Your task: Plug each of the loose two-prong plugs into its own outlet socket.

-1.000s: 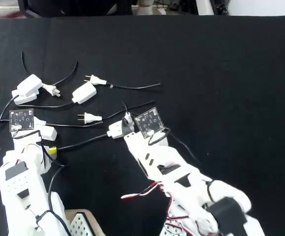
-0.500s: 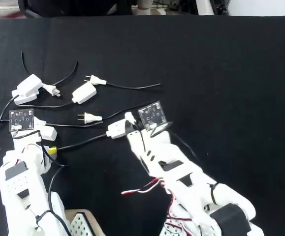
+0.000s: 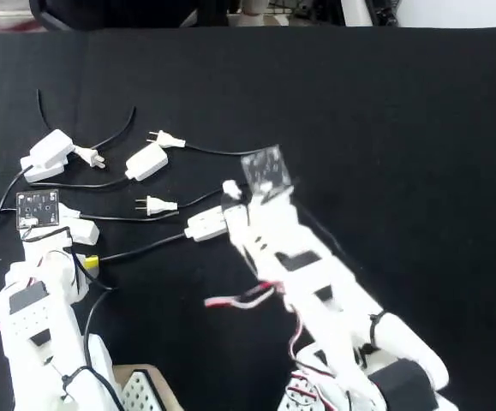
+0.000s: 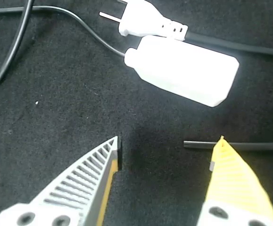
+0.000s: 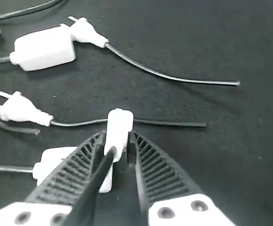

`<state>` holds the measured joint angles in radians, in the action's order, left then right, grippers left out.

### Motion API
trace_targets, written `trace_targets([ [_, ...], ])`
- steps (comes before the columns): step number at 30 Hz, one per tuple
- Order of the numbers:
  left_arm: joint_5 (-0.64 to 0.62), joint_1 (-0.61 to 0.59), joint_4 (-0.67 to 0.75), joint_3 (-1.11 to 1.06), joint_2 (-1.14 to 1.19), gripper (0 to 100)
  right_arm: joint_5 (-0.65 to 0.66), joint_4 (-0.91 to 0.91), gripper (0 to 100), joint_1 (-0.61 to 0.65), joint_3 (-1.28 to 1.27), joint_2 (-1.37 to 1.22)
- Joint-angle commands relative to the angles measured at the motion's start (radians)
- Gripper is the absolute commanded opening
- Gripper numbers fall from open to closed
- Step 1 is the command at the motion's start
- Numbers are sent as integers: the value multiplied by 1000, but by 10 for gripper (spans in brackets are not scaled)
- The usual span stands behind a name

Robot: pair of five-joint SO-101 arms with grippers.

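Lifted forward, right gripper (image 5: 117, 141) clamps a small white two-prong plug (image 5: 119, 123); left gripper (image 4: 168, 141) gapes; seemingly none seated yet.

- Your right arm (image 3: 316, 282) has stretched farther out over the table, away from its base, over the last second.
- Your right gripper (image 5: 118, 141), clamped on the small white plastic plug (image 5: 119, 123), has carried that plug toward the table's far edge.
- The plug was just beside the far end of the white rectangular outlet socket (image 3: 206, 224); it now sits apart from it.
- The square wrist camera board (image 3: 265, 171) has travelled the same way.
- The red-and-white wire loop (image 3: 239, 300) on the arm has ridden along with it.
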<state>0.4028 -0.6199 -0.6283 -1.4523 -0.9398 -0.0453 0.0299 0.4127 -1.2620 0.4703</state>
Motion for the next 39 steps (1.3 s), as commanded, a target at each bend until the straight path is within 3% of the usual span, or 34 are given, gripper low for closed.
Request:
trace_targets([
  [1, 5, 10, -9, 21, -15, 310, -28, 267, 11, -21, 177, 65],
  [5, 5, 12, -9, 21, -15, 310, -26, 396, 11, -17, 243, 74],
  [14, 3, 10, -11, 21, -15, 310, -26, 336, 11, 0, 294, -104],
  [22, 2, 10, -11, 21, -15, 310, 46, 666, 11, 9, 625, -252],
  [27, 2, 10, -11, 19, -15, 310, 94, 672, 11, 66, 627, -298],
  [39, 2, 8, -11, 19, -15, 310, 94, 631, 11, 66, 618, -386],
])
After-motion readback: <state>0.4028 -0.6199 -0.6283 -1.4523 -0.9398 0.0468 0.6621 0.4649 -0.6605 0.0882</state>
